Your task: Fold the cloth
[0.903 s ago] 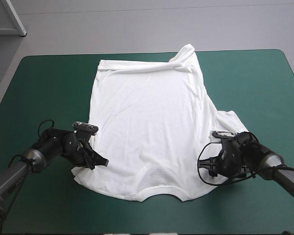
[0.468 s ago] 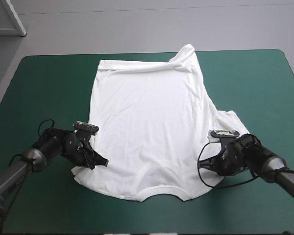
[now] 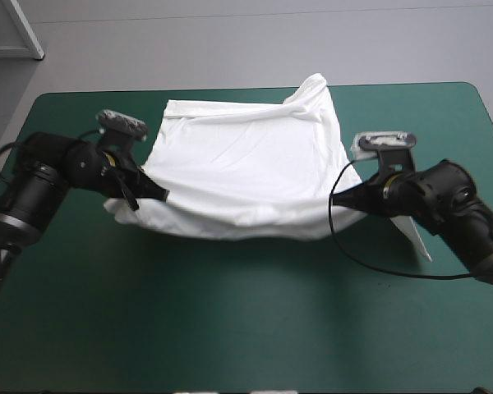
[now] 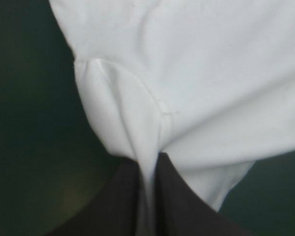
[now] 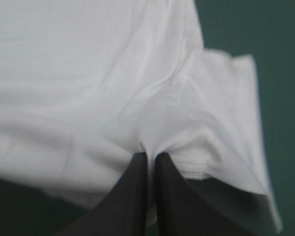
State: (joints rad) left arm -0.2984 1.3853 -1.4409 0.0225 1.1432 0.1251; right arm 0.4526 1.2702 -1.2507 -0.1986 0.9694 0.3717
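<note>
The left claw [image 3: 158,195] is clenched on the T-shirt [image 3: 246,160], with a pinch of white cloth squeezed between its black fingers [image 4: 123,206]. The right claw [image 3: 347,199] grips the opposite side the same way. Both are raised above the teal-green table [image 3: 230,312], the shirt's near part sagging between them. Its far part lies flat toward the table's far edge.
</note>
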